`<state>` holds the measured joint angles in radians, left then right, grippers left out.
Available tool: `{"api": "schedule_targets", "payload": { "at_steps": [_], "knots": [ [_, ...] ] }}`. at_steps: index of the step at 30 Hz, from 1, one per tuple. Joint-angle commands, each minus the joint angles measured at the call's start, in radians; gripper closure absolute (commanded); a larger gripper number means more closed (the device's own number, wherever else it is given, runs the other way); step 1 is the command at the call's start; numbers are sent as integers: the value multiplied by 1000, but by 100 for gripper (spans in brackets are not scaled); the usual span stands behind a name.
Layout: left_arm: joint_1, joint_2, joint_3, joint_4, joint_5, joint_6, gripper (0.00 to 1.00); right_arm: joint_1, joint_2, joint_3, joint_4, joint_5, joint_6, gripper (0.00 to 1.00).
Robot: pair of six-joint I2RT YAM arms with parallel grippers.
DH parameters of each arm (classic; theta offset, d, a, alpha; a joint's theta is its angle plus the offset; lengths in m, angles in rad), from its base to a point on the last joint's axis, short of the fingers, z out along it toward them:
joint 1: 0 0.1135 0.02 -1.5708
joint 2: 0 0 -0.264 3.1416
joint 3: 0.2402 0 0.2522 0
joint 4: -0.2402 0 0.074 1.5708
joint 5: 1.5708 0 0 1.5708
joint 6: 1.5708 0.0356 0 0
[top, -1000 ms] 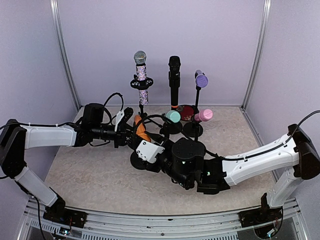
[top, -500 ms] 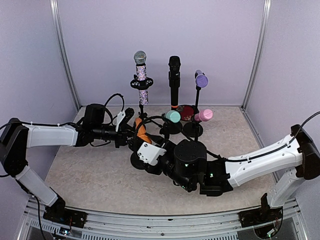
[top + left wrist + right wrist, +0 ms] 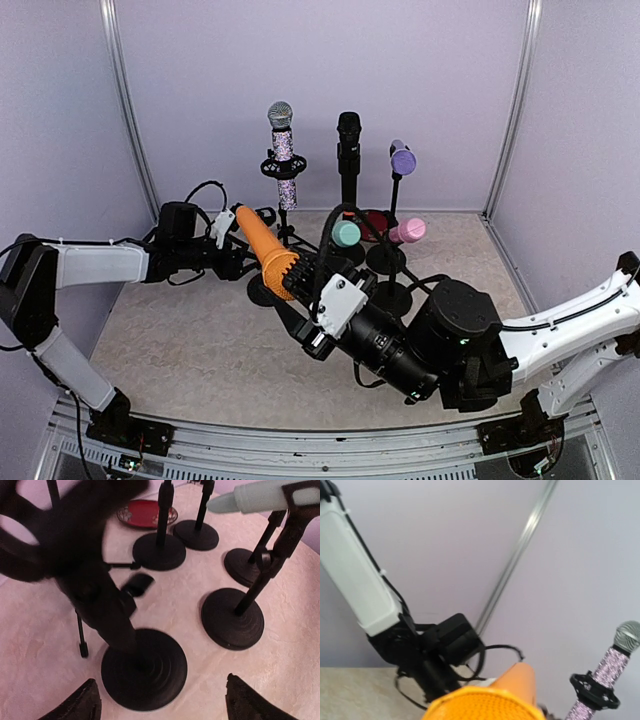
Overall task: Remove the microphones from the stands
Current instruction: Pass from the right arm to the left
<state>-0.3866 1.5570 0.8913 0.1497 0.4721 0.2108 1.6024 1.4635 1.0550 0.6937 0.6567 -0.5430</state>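
Over the table (image 3: 180, 340), the right gripper (image 3: 300, 280) was clamped on the orange mic's (image 3: 262, 245) head, with the mic tilted and off its stand (image 3: 262, 292). The left arm reached in low. Only its wrist cam showed the left gripper (image 3: 162, 702) spread wide, holding nothing.

I count six microphones here: the orange microphone (image 3: 262, 245), the glittery microphone (image 3: 284, 150), the black microphone (image 3: 348, 150), the purple microphone (image 3: 402, 160), the mint microphone (image 3: 346, 233) and the pink microphone (image 3: 408, 231). My left wrist camera shows five round stand bases (image 3: 145, 672) (image 3: 232, 620) (image 3: 242, 565) (image 3: 196, 535) (image 3: 159, 552). I see one red dish (image 3: 145, 514).
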Motion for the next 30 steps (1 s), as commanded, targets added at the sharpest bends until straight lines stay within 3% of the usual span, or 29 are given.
{"api": "schedule_targets", "payload": {
  "at_steps": [1, 2, 9, 14, 19, 25, 30],
  "knots": [
    [22, -58, -4, -225, 55, 72, 5, -13, 12, 45, -30, 44, 37, 100],
    [30, -78, -1, -251, 79, 89, 2, -20, 18, 67, -80, 44, 67, 100],
    [168, -180, 110, -549, 157, 236, 1, -130, 38, 187, -375, -103, 377, 100],
    [272, -264, 187, -811, 218, 498, 1, -222, 84, 274, -519, -282, 549, 100],
    [273, -375, 207, -1010, 269, 725, 1, -309, 188, 368, -557, -510, 673, 100],
    [252, -407, 201, -1089, 289, 794, 3, -367, 347, 520, -549, -703, 733, 100],
    [244, -409, 212, -1167, 317, 900, 13, -394, 451, 600, -505, -817, 790, 100]
  ]
}}
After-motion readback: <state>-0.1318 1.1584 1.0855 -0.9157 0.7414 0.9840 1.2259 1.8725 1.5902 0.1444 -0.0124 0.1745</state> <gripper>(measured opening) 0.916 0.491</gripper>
